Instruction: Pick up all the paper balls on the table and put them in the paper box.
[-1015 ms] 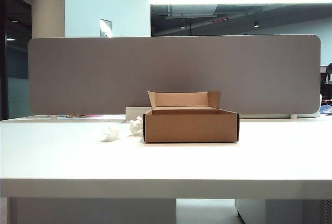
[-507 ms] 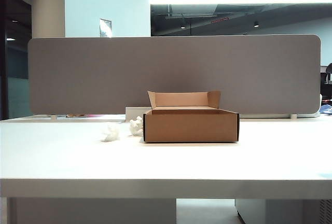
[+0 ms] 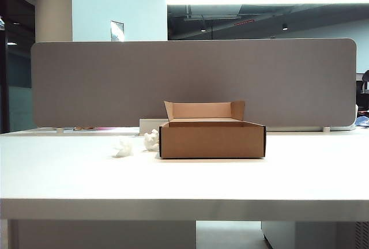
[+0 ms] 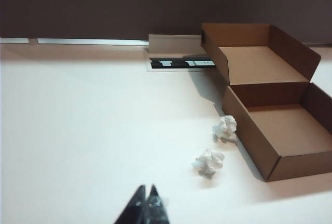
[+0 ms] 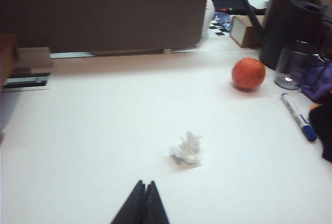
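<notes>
So here's the setup: big white table (image 3: pixel 184 180) with a brown paper box (image 3: pixel 212 139) sitting roughly mid-table, lid flap standing up at the back, nothing inside it that I can see. Grey divider panel (image 3: pixel 193 82) runs along the far edge behind it.

Two paper balls are on the left of the box from the front. One paper ball (image 3: pixel 151 140) sits right up against the box's left wall, touching or very nearly. The other one (image 3: pixel 122 147) is a bit further out to the left and closer to the front edge. From the left wrist camera you get the same pair, the near-wall ball (image 4: pixel 225 128) and the outer ball (image 4: pixel 209 163), both on bare tabletop.

There's also a third crumpled wad (image 5: pixel 188 148) showing in the right wrist view, lying alone on the table over on that side.

Neither arm shows in the front view. The left gripper (image 4: pixel 147 203) is clenched, tips pressed together with nothing between them, hanging above the table short of the two balls. The right gripper (image 5: pixel 144 195) is the same deal, pinched closed and empty, with that lone wad just ahead of it.

Other stuff on the right side: an orange (image 5: pixel 248 73) and a blue marker (image 5: pixel 298 116). There's a raised cable-port lid (image 4: pixel 174 43) behind the box, to its left.
</notes>
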Action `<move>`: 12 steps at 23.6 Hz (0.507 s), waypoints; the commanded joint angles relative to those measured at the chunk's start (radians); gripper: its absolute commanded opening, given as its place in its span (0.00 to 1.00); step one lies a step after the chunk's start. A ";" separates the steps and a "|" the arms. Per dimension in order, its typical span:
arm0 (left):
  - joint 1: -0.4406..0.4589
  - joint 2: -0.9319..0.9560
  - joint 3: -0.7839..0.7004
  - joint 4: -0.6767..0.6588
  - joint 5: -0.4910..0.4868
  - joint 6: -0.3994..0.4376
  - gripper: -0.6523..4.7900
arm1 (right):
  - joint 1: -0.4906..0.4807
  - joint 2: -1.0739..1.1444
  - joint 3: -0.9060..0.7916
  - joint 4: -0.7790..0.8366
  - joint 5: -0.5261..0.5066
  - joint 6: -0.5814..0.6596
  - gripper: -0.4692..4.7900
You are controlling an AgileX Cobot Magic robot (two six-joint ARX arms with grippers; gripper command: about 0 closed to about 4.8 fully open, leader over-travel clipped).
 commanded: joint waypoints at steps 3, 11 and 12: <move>0.002 0.070 0.007 0.047 0.016 0.005 0.11 | -0.092 0.137 0.068 0.057 -0.068 -0.004 0.09; 0.002 0.137 0.007 0.048 0.016 0.005 0.11 | -0.134 0.380 0.230 0.016 -0.068 -0.004 0.09; 0.002 0.143 0.007 0.047 0.015 0.005 0.11 | -0.134 0.404 0.251 0.007 -0.069 -0.004 0.09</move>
